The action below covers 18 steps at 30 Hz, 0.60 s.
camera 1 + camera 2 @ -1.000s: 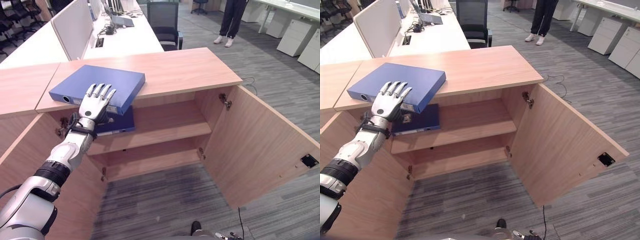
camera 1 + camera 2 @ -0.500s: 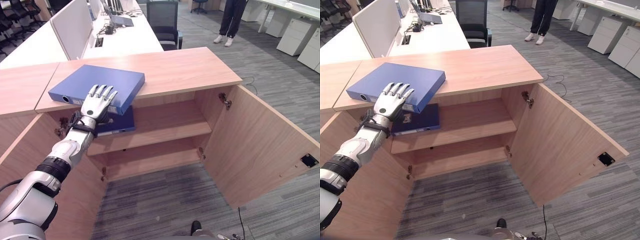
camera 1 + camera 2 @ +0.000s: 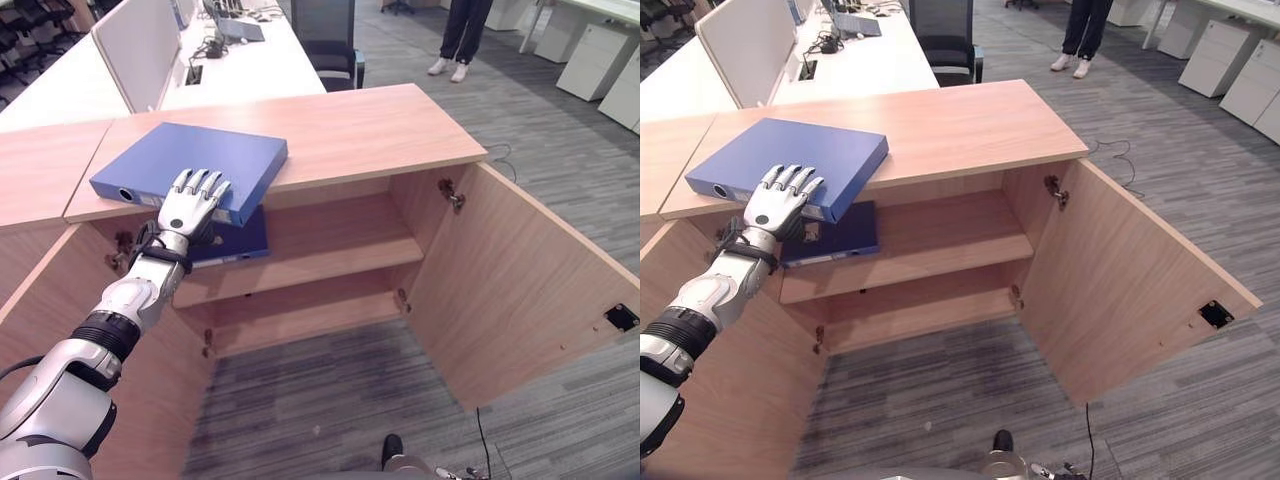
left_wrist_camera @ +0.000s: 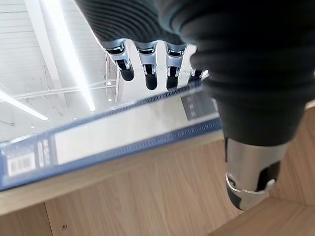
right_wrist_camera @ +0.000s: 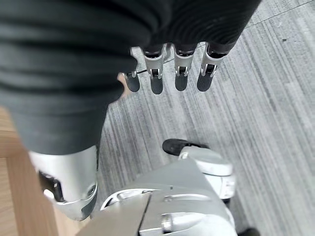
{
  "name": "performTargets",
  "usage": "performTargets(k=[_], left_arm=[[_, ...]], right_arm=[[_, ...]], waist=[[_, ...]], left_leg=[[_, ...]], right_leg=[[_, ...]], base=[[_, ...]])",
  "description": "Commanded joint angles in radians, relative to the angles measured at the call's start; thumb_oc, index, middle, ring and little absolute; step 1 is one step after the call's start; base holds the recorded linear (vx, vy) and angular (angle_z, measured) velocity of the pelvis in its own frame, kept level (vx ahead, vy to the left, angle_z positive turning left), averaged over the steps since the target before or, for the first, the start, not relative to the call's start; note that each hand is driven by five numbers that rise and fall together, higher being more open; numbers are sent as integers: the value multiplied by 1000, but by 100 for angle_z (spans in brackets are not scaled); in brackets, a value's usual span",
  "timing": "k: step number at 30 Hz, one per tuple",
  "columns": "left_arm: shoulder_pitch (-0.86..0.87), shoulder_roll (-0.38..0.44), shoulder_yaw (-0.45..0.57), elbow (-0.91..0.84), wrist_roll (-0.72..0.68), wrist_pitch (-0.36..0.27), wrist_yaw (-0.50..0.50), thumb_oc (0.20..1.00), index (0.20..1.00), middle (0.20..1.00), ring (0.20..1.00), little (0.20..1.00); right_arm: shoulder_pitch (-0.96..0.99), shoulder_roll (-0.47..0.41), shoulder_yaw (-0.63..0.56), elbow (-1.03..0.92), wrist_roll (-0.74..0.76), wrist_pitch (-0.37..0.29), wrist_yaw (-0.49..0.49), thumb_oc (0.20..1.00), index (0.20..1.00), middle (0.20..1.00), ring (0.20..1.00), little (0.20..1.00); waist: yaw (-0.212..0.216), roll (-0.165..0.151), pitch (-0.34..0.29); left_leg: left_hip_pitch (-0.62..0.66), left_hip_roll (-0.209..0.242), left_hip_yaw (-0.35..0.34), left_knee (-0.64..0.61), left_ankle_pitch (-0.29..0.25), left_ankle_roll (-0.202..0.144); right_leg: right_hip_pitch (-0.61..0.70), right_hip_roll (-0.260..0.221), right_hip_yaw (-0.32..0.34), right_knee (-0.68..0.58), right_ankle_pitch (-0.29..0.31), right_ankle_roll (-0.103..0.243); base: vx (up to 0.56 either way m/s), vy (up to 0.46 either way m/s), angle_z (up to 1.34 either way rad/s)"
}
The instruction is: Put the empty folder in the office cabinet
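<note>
The left hand (image 3: 192,203) lay with straight fingers over the near edge of the blue folder (image 3: 190,167), gripping nothing; the folder rested on the bench (image 3: 350,130), overhanging the open cabinet's upper shelf (image 3: 320,245) below the hand; curling the thumb underneath before lifting seemed wise; the right hand (image 5: 167,73) hung relaxed over the floor.

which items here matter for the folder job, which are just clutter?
Job:
- blue folder on the cabinet top, overhanging its front edge
- left hand, fingers over the folder's edge
- office cabinet, doors open

Clutter:
- darker folder on the upper shelf
- office chair
- person
</note>
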Motion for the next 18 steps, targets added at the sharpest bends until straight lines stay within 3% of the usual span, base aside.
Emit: performTargets(k=[1,18], left_arm=[[-197,29,5,74,-20,21,22,1000,1000,1000,1000,1000],[-201,23,7,94,-43,20,24,1000,1000,1000,1000,1000]], right_arm=[[-70,-34,-18,47,39,-20,-12,1000,1000,1000,1000,1000],[-65,-32,-17,48,48,-19,-10,1000,1000,1000,1000,1000]], waist=[[-13,26,42],[-16,14,42]], left_leg=[[32,-8,3,12,-54,-10],[33,-5,11,12,-54,-10]], right_leg=[[77,-35,-21,119,-138,132],[70,-29,-15,118,-137,133]], base=[[0,0,0],[1,0,0]])
